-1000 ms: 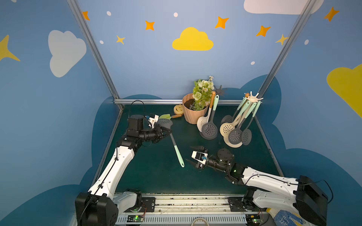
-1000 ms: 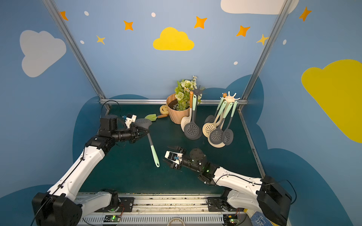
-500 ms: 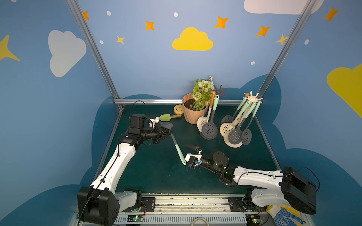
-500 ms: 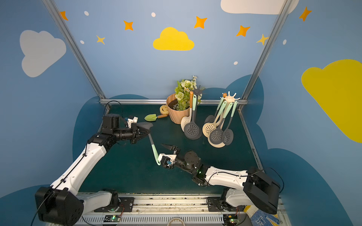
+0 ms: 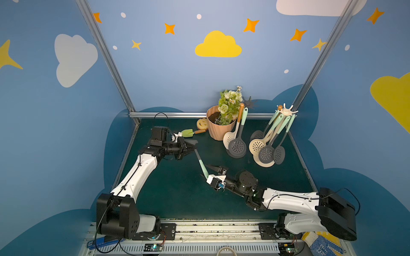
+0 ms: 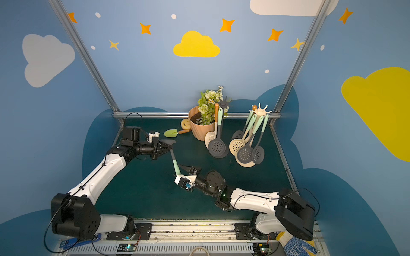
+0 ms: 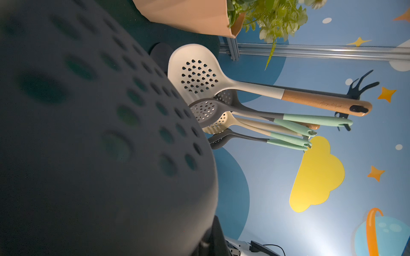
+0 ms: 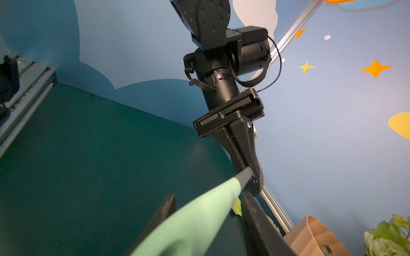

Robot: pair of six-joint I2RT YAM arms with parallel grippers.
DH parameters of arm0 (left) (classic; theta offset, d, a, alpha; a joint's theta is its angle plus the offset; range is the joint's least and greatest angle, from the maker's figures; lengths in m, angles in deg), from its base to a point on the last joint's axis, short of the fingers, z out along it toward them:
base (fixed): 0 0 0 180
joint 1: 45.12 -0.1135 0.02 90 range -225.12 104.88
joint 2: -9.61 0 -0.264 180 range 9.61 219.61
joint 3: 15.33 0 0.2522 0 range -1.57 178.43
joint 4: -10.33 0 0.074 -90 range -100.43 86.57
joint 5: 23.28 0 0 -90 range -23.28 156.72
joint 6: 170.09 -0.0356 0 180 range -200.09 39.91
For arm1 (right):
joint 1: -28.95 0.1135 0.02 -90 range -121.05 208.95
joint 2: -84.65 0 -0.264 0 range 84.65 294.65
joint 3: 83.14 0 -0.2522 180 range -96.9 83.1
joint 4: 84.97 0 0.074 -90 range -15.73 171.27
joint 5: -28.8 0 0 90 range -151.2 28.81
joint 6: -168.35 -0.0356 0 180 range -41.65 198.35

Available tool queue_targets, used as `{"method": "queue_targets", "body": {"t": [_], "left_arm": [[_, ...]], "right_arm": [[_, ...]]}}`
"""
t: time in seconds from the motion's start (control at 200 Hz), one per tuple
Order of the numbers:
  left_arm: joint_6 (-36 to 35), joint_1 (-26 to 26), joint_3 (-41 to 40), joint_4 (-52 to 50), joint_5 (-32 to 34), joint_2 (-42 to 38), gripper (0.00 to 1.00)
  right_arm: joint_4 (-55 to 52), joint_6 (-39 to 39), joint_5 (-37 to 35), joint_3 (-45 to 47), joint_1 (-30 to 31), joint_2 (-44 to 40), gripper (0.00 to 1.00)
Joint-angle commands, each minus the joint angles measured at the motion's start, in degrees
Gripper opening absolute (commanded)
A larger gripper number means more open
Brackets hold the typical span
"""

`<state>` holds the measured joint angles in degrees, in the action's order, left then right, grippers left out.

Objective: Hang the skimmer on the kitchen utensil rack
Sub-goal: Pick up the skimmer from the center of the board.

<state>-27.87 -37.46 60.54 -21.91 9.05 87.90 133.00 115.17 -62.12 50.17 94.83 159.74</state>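
Skimmer [image 7: 99,144] head a blur in left wrist view, handle tip cropped in right

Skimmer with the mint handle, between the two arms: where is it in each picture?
In a top view: the skimmer slants between the arms, near the middle.
In a top view: the same skimmer, slightly left of middle.
Left wrist: its dark holed head fills most of the picture.
Right wrist: its mint handle looms in the foreground.
Shared landmark: the flower pot, in all four.

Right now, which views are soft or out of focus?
Left wrist: skimmer head fills the near field, blurred; hung skimmers behind sharp. Right wrist: mint handle up close soft, left end effector crisp. Both top views: sharp, evenly lit.
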Motion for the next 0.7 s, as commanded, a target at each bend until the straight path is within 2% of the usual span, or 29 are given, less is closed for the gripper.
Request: {"method": "queue_targets", "body": {"t": [0.0, 0.135, 0.315, 0.406, 0.461, 0.486, 0.551, 0.581, 0.696], "left_arm": [[1.76, -0.32, 1.30, 3.53, -1.11, 0.95, 0.04], [4.53, -0.20, 0.31, 6.26, -0.80, 1.66, 0.05], [6.79, 0.07, -0.40, 8.46, -0.86, 1.79, 0.07], [7.71, 0.14, -0.43, 9.54, -1.22, 1.62, 0.08], [8.79, 0.24, -0.50, 10.68, -1.54, 1.60, 0.08], [9.00, 0.30, -0.50, 10.84, -1.72, 1.55, 0.08], [9.33, 0.42, -0.16, 10.94, -1.82, 1.56, 0.08], [9.46, 0.43, -0.15, 10.92, -1.84, 1.44, 0.08], [10.17, 0.38, -0.10, 11.47, -2.04, 1.44, 0.07]], "right_arm": [[3.64, 0.36, -0.42, -2.49, 0.97, 0.63, 0.44], [6.03, 0.95, -1.70, -3.50, 1.14, 2.09, 0.34], [8.33, 1.07, -3.00, -5.01, 1.16, 4.32, 0.16], [7.49, 0.63, -2.96, -5.27, 0.96, 4.74, 0.15], [7.94, 0.78, -3.13, -5.28, 0.82, 5.25, 0.18], [8.20, 0.99, -3.10, -5.26, 0.89, 5.52, 0.23], [8.04, 1.24, -3.20, -5.29, 0.89, 5.69, 0.46], [8.04, 1.16, -3.12, -5.28, 0.87, 5.65, 0.52], [7.46, 1.71, -3.22, -5.16, 0.87, 5.36, 0.58]]}}
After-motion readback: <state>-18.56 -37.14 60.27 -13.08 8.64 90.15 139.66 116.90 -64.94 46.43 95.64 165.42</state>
